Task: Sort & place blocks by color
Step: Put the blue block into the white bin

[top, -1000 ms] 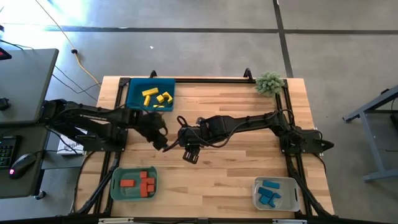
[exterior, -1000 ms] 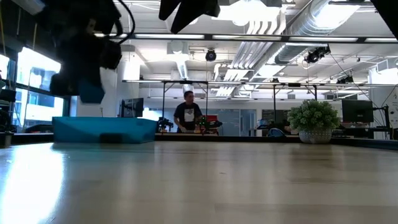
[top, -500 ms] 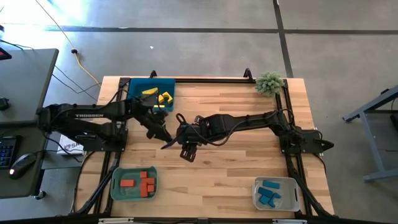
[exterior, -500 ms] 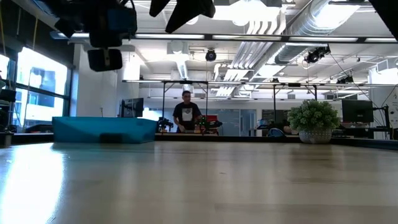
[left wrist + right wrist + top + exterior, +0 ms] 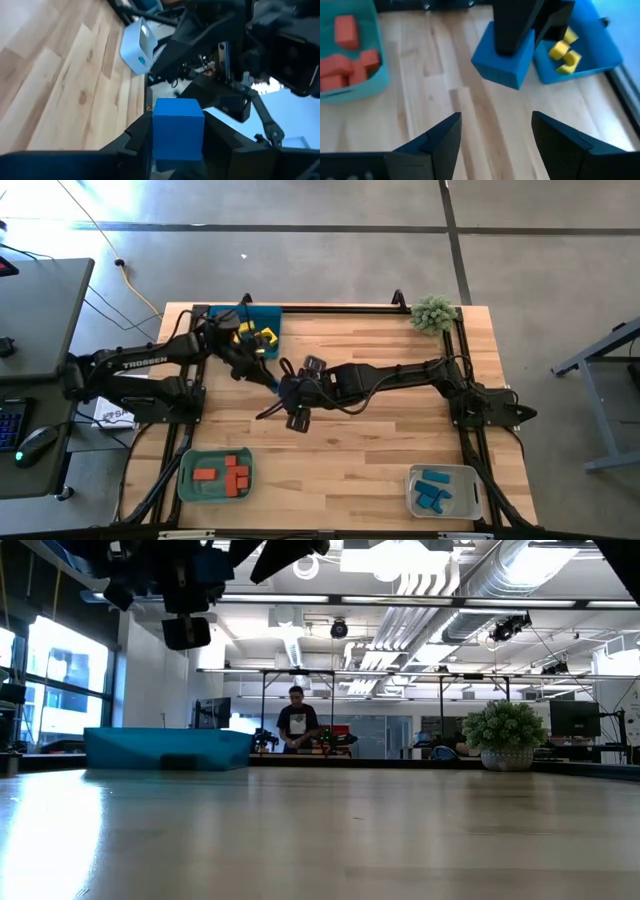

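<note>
The left hand (image 5: pixel 175 145) grips a blue block (image 5: pixel 177 129) between its fingers (image 5: pixel 137 137), lifted clear of the table (image 5: pixel 380 440). Just beside it, the right hand (image 5: pixel 495 132) stands wide and holds nothing, the block hanging ahead of its fingers (image 5: pixel 437 137). Behind the left hand lies a blue tray (image 5: pixel 592 60) with yellow blocks (image 5: pixel 564 52). Farther off, a teal tray (image 5: pixel 190 480) holds red blocks (image 5: pixel 225 475), and a grey tray (image 5: pixel 470 490) holds blue blocks (image 5: pixel 435 490).

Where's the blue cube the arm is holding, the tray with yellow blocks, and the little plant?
Blue cube (image 5: pixel 177 127): left wrist view, its front face.
Yellow-block tray (image 5: pixel 592 62): right wrist view, bare blue floor.
Plant (image 5: pixel 434 312): high view, middle of the foliage.
</note>
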`<state>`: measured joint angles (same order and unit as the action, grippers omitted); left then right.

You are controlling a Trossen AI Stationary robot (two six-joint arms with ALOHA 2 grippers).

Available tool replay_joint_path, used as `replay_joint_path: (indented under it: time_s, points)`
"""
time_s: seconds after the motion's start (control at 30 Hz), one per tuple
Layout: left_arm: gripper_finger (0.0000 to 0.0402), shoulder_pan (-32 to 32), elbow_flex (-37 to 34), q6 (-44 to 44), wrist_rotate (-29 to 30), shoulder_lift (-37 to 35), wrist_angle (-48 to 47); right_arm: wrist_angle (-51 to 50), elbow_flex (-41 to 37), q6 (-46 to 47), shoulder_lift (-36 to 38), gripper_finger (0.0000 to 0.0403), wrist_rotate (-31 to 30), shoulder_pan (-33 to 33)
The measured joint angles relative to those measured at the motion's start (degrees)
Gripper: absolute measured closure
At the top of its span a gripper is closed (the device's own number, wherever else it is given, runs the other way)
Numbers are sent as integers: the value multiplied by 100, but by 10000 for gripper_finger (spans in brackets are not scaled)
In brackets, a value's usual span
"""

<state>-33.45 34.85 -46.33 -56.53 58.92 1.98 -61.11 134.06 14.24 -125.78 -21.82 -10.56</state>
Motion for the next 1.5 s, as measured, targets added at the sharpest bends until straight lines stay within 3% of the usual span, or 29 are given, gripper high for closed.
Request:
replay_joint_path:
  time_s: [0.4, 0.83, 0.97, 1.2, 1.5]
  points:
    - [294, -681, 0, -682, -625, 0, 968, 928, 0, -236, 0, 174, -1152, 16]
    - [293, -682, 0, -1067, -641, 0, 1510, 1511, 0, -464, 0, 179, -1220, 171]
    - [294, -682, 0, -1060, -601, 0, 1510, 1518, 0, -390, 0, 204, -1205, 196]
    - [290, -682, 0, -1161, -532, 0, 1481, 1510, 0, -422, 0, 286, -1195, 193]
    - [269, -682, 0, -1265, -444, 0, 1494, 1511, 0, -374, 0, 291, -1135, 196]
